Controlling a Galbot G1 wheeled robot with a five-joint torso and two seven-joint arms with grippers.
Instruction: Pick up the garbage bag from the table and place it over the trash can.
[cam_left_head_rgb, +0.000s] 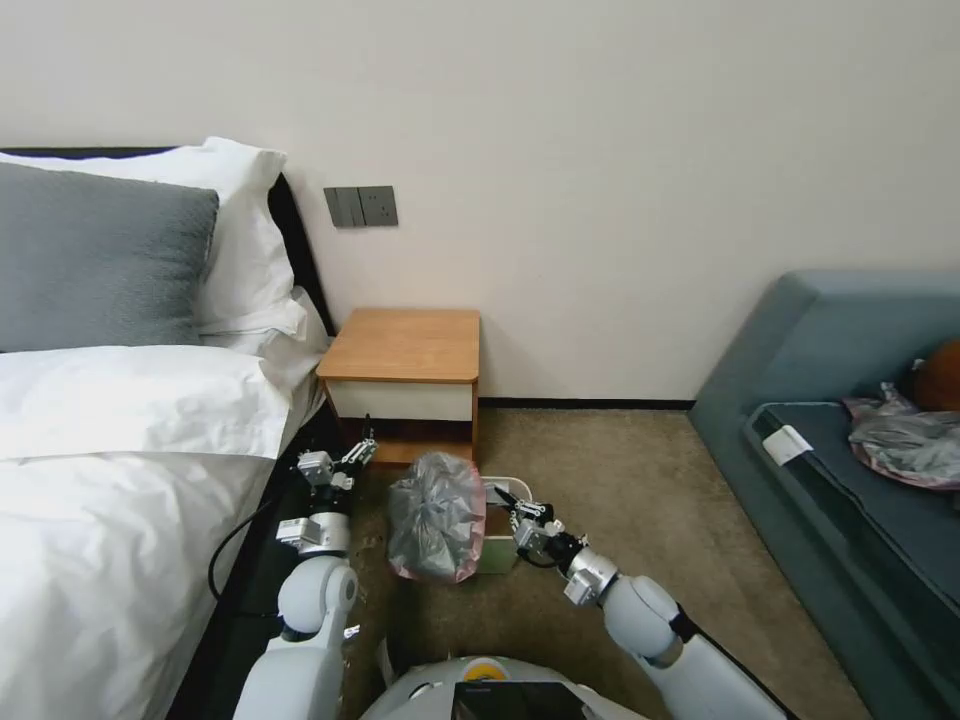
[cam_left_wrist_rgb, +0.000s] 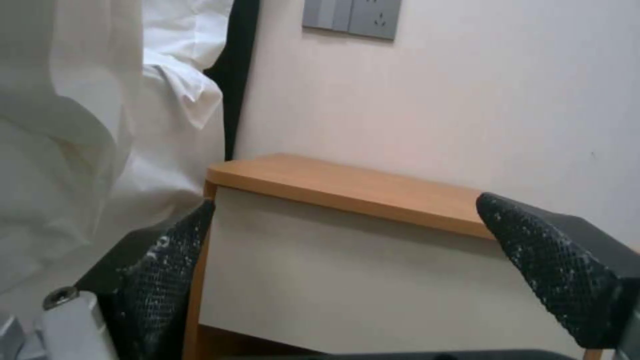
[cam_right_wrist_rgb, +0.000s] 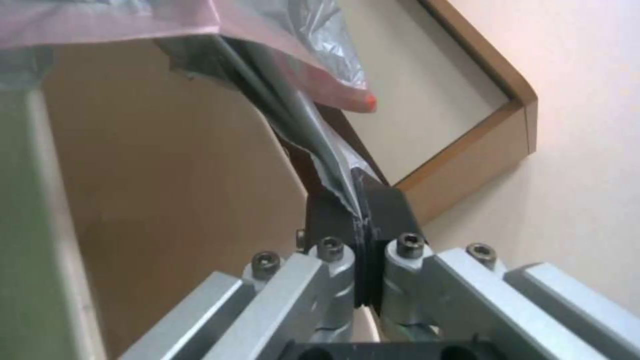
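The garbage bag (cam_left_head_rgb: 437, 515), grey crinkled film with a pink rim, hangs bunched in front of the table (cam_left_head_rgb: 405, 345), down over the trash can (cam_left_head_rgb: 498, 556), of which a pale green side shows. My right gripper (cam_left_head_rgb: 508, 505) is at the bag's right edge, shut on it. In the right wrist view the fingers (cam_right_wrist_rgb: 390, 212) pinch a stretched fold of the garbage bag (cam_right_wrist_rgb: 310, 125), with the trash can wall (cam_right_wrist_rgb: 27, 210) alongside. My left gripper (cam_left_head_rgb: 362, 448) hovers left of the bag, open and holding nothing; its fingertips (cam_left_wrist_rgb: 167, 260) face the table (cam_left_wrist_rgb: 347, 187).
A bed (cam_left_head_rgb: 120, 480) with white linen lies close on the left, next to my left arm. A blue-grey sofa (cam_left_head_rgb: 830, 340) stands at the right, with another grey-pink bag (cam_left_head_rgb: 905, 440) on it. Bare carpet (cam_left_head_rgb: 620, 480) spreads between the bin and the sofa.
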